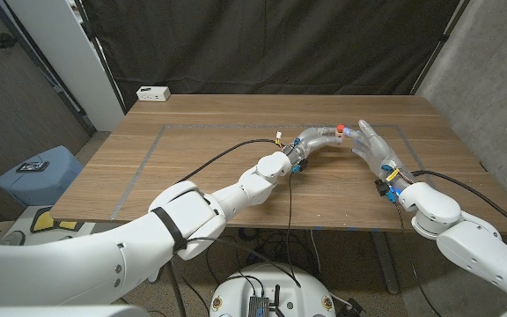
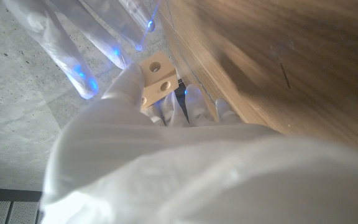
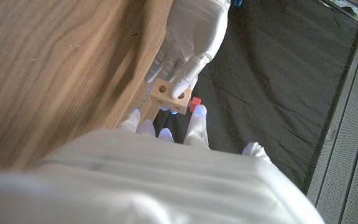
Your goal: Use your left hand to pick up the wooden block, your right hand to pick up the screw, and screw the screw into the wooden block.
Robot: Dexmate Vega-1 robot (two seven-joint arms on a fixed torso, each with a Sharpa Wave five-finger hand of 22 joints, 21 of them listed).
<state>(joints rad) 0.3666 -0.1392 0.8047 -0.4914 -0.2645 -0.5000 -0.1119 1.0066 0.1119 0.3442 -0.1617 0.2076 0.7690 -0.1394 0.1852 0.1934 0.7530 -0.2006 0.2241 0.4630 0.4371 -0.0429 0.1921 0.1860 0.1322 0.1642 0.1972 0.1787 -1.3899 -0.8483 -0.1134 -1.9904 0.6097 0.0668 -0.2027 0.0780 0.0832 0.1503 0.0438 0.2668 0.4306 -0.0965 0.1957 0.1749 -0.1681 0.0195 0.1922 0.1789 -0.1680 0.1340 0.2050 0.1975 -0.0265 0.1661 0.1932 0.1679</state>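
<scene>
Above the far middle of the brown wooden table [image 1: 236, 167], the left hand [image 1: 311, 141] holds the small pale wooden block with round holes [image 3: 170, 96] in its fingertips, clear of the tabletop. The right hand [image 1: 372, 145] meets it, open beside the red-headed screw [image 3: 195, 104] at the block's side. The block is judged light, rigid and easily gripped; hold it by faces without holes. The screw is judged small and slippery; hold it at the head.

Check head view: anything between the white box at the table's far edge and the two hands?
Nothing. In the head view only bare wooden table lies between the white box and the left hand and right hand.
</scene>
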